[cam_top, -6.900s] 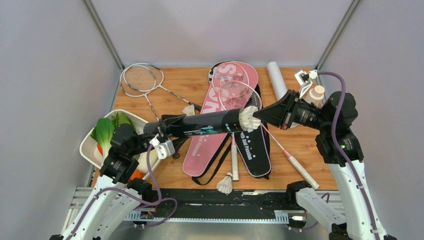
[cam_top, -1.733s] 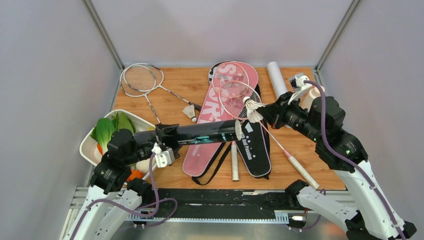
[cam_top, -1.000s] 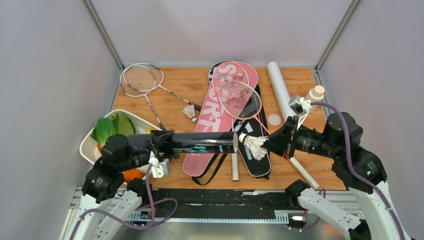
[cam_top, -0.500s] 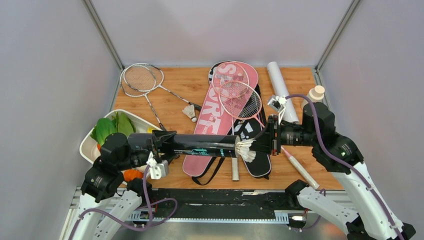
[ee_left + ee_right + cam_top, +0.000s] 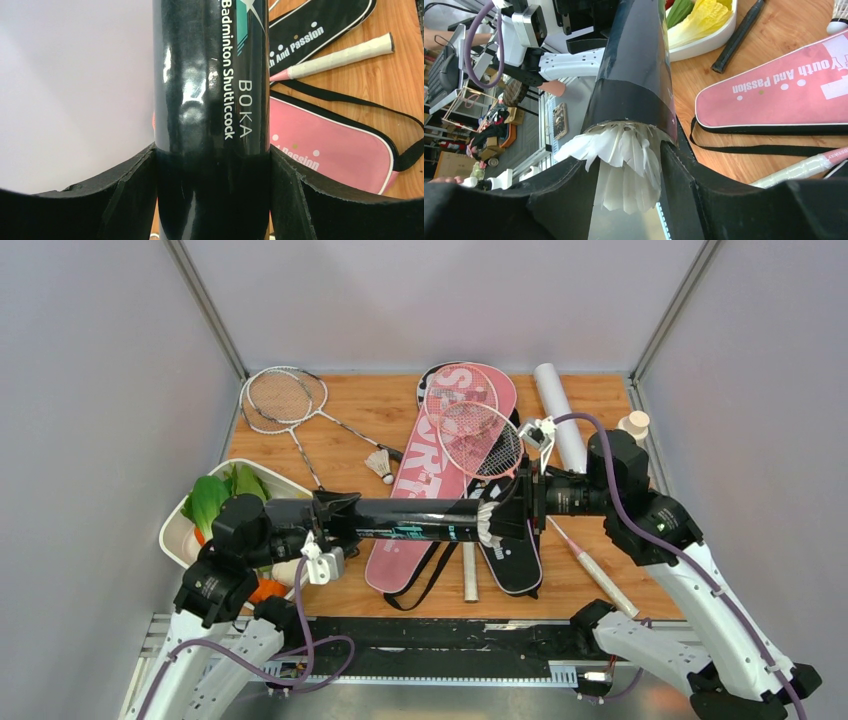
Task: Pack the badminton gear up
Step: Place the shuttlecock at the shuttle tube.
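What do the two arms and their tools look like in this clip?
The left arm and right arm both have white lower links, black joints and a mauve cable looping alongside. A small white camera block sits at each wrist. The left tool and right tool have broad black wedge-shaped fingers with matte pads.

"BOKA" on black tube, "Passion" on pink bag
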`<state>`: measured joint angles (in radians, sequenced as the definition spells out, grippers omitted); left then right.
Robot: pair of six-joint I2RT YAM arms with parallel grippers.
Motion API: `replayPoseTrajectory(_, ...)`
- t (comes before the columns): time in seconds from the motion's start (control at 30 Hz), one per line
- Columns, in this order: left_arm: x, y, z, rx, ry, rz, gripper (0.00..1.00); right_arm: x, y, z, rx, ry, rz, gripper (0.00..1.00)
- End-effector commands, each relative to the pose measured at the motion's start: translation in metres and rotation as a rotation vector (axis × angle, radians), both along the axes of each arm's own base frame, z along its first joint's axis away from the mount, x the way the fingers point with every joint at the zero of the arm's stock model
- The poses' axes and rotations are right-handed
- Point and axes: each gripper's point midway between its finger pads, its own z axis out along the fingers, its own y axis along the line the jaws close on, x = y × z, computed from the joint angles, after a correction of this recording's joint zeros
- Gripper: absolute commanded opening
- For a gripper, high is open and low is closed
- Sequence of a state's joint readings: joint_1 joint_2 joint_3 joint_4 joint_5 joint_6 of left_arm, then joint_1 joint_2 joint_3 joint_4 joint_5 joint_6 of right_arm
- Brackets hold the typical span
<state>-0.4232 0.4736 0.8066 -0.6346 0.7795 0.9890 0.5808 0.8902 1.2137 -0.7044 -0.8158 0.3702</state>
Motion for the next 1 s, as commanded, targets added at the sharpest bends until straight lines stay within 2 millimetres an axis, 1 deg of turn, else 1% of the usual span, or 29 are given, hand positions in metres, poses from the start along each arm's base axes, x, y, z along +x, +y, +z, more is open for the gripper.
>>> replayPoseTrajectory(0.0,-0.001,-0.015,0.038,-0.105,-0.132,-0.085,0.17,0.017,0.007,-0.007,0.016,-0.022,-0.029,0.55)
replayPoseTrajectory(0.07,0.001,-0.017,0.04,-0.129,-0.133,-0.082,0.16,0.022,0.011,-0.011,0.03,-0.021,-0.035,0.55)
replayPoseTrajectory(0.27,0.0,-0.023,0.04,-0.157,-0.131,-0.123,0.16,0.032,0.025,-0.008,0.1,-0.019,-0.006,0.59)
replayPoseTrajectory(0.43,-0.001,-0.023,0.037,-0.146,-0.14,-0.127,0.16,0.032,0.032,-0.008,0.109,-0.03,0.054,0.67)
replayPoseTrajectory(0.5,0.0,-0.023,0.036,-0.142,-0.144,-0.126,0.16,0.033,0.033,-0.008,0.111,-0.04,0.064,0.74)
replayPoseTrajectory(0.67,0.004,-0.02,0.038,-0.126,-0.161,-0.099,0.16,0.033,0.029,0.004,0.125,-0.085,0.03,0.83)
replayPoseTrajectory(0.77,0.003,-0.017,0.039,-0.108,-0.167,-0.087,0.16,0.032,0.021,0.008,0.128,-0.125,-0.014,0.83)
replayPoseTrajectory(0.87,0.001,-0.015,0.043,-0.109,-0.176,-0.085,0.14,0.032,0.015,0.008,0.122,-0.137,-0.042,0.76)
replayPoseTrajectory(0.97,-0.002,-0.015,0.044,-0.116,-0.177,-0.091,0.13,0.033,0.013,0.011,0.121,-0.139,-0.057,0.76)
